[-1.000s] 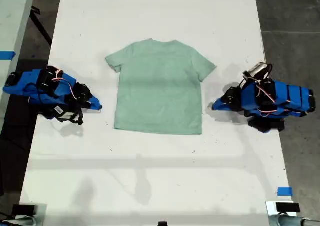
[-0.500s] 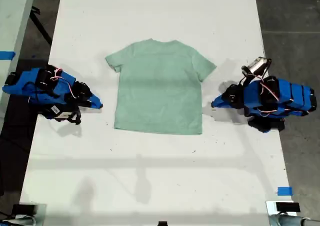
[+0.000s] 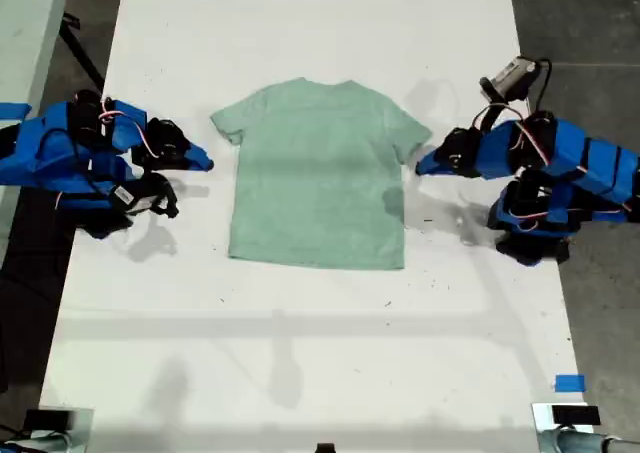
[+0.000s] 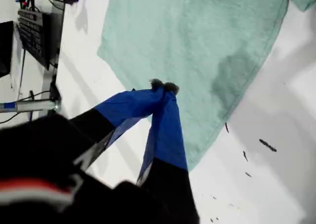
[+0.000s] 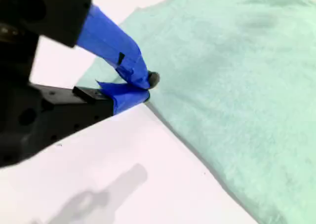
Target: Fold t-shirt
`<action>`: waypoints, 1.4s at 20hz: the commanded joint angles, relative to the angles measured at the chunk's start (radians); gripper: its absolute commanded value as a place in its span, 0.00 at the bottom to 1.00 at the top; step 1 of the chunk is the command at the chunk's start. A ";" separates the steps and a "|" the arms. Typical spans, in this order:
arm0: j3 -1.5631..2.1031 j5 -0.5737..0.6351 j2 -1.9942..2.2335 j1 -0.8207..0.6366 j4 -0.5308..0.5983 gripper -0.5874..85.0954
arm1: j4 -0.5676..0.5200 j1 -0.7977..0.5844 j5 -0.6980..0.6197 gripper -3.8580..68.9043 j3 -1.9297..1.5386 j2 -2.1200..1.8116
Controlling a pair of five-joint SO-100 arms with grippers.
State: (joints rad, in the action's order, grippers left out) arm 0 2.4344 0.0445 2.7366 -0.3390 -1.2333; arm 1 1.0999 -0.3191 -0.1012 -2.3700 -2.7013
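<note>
The pale mint-green t-shirt (image 3: 318,176) lies flat on the white table (image 3: 300,353), collar toward the far end. My first gripper (image 3: 420,163) comes in from the exterior view's right and is shut on nothing, its tips beside the sleeve on that side. In the first wrist view its fingertips (image 4: 163,87) meet above the t-shirt (image 4: 197,46). My second gripper (image 3: 205,160) is at the exterior view's left, also shut and empty, just off the other sleeve. Its fingertips (image 5: 147,83) hover over the edge of the t-shirt (image 5: 237,85).
Small dark specks (image 3: 427,220) mark the table near the shirt's side at the exterior view's right. Blue tape (image 3: 568,383) sits at the table's near corner on that side. Dark floor (image 3: 580,33) lies beyond the table's edges.
Both arms have lifted and swung toward the table's far end. Their shut tips now sit beside the sleeves instead of beside the shirt's lower sides. The shirt has not moved.
</note>
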 commanded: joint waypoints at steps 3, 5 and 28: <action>-0.362 0.160 -0.324 -0.149 -0.029 0.01 | 0.166 -0.150 -0.173 0.04 0.377 0.275; -0.474 0.222 -0.425 -0.219 -0.069 0.01 | 0.250 -0.221 -0.253 0.04 0.525 0.399; -0.727 0.592 -0.942 -0.509 -0.100 0.40 | 0.083 -0.638 -0.712 0.51 0.405 0.730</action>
State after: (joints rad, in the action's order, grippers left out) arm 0 1.7058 0.6274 1.7932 -0.8314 -1.3714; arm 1 1.2839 -0.9311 -0.7731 -1.9497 -1.9850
